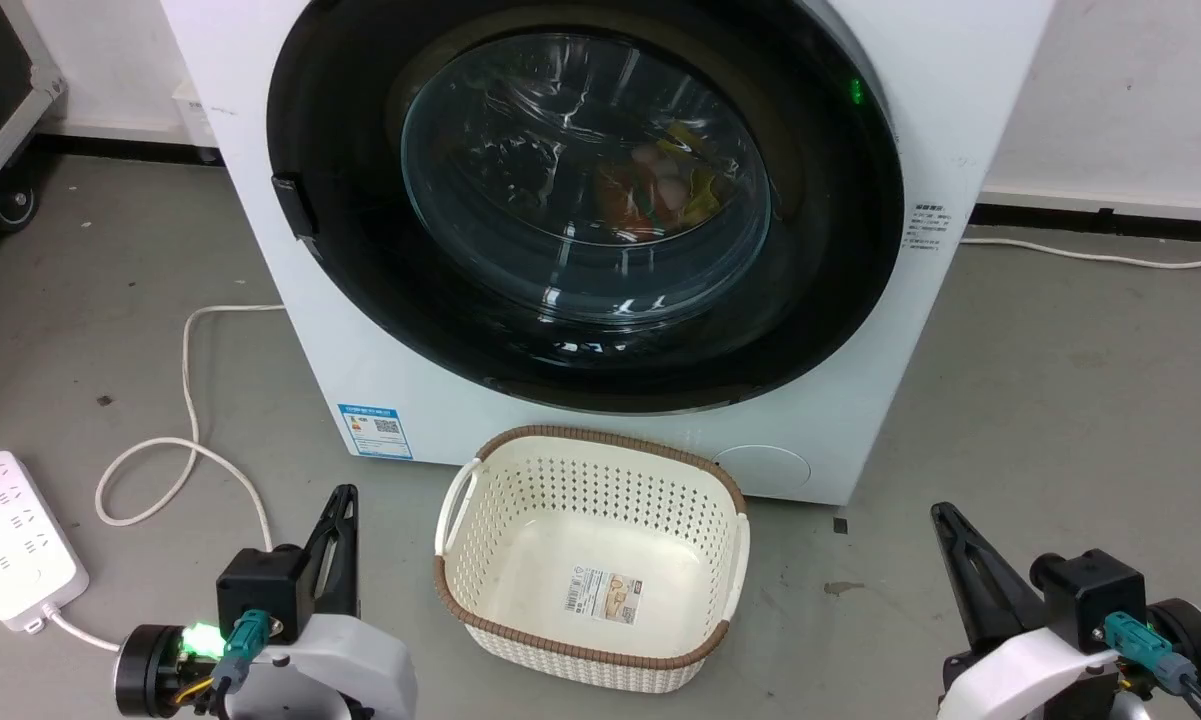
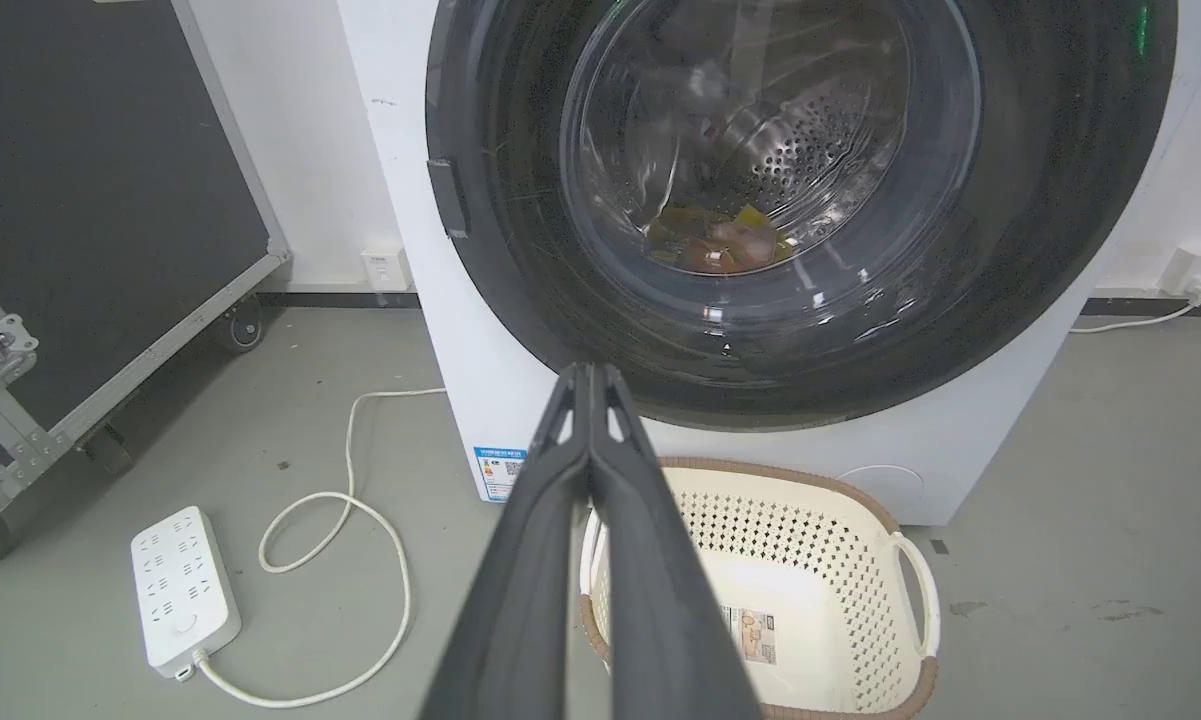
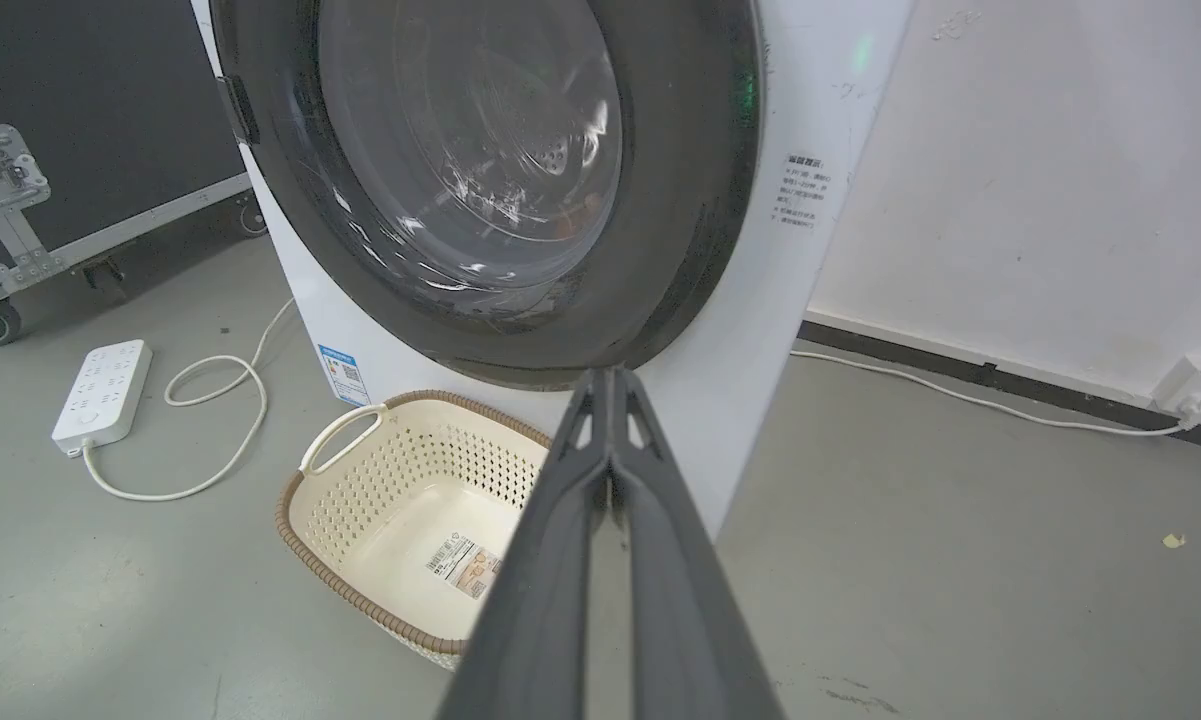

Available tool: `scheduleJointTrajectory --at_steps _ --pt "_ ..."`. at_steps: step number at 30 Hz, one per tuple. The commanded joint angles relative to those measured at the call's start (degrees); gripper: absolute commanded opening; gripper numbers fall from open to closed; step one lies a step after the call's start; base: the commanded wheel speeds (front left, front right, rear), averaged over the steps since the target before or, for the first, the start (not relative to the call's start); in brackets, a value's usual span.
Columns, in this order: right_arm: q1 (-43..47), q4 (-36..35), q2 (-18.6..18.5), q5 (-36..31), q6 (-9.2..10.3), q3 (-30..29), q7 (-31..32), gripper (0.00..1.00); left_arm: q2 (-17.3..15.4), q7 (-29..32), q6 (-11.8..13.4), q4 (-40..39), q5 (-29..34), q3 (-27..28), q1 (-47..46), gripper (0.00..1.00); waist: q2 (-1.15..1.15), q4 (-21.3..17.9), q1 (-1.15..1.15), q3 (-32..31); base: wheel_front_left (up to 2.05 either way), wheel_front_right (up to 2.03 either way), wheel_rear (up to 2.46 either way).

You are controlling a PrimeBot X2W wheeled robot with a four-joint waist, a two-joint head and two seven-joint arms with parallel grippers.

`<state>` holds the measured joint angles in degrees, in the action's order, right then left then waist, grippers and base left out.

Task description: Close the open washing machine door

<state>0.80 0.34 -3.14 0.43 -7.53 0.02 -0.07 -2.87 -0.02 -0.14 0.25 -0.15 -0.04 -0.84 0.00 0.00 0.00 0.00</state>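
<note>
Filling most of the white washing machine's [image 1: 430, 410] front, the washing machine door [image 1: 585, 200] lies flat against it: glossy black rim, clear bulging glass, small handle [image 1: 295, 205] on its left edge. Its top is cut off, and reflections blur the coloured items behind the glass. A cream basket [image 1: 480, 600] stands just before the machine. The left gripper [image 2: 590, 375] and right gripper [image 3: 610, 375] hover nearer, fingers pressed together, holding nothing.

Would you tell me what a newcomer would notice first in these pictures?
The big glossy black washing machine door dominates upper centre, looking shut, with colourful items behind its glass. Directly below it a cream laundry basket sits on the grey floor, and a white power strip lies at far left.
</note>
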Motion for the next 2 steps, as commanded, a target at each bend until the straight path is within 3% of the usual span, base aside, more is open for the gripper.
scheduleJointTrajectory --at_steps 1,2 --pt "-0.8 -0.3 0.3 -0.4 0.04 0.0 0.1 0.0 0.0 0.0 0.1 -0.2 0.1 0.0 0.8 0.0 0.0 0.0 0.0 0.0 0.0 0.0 0.0" --pt "-0.8 -0.3 0.3 -0.4 0.04 0.0 0.1 0.0 0.0 0.0 0.1 -0.2 0.1 0.0 0.8 0.0 0.0 0.0 0.0 0.0 0.0 0.0 0.0"
